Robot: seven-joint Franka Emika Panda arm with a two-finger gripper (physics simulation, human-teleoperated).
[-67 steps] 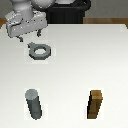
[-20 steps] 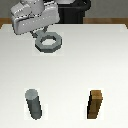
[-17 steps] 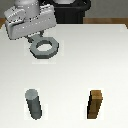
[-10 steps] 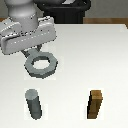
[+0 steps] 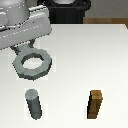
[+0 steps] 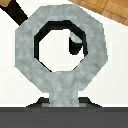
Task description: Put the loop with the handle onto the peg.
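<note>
Carrying flat grey faceted ring (image 5: 32, 64) by its stub handle, gripper (image 5: 18, 48) clamped, hole free for the upright dark grey cylindrical peg (image 5: 33, 103).

Grey loop (image 6: 61, 47) fills view, stub handle (image 6: 64, 94) at dark edge; brown surface (image 6: 111, 11) behind, poss. wood.

The end effector (image 5: 22, 46) is a bulky, blocky light-grey body with a rounded grey top.

Loop with the handle (image 5: 33, 63): flat grey ring, faceted outer edge, round hole, stub handle toward the arm; held clear of the tabletop. Peg (image 5: 34, 103): upright dark grey cylinder, lighter flat top, standing near the loop, apart.
</note>
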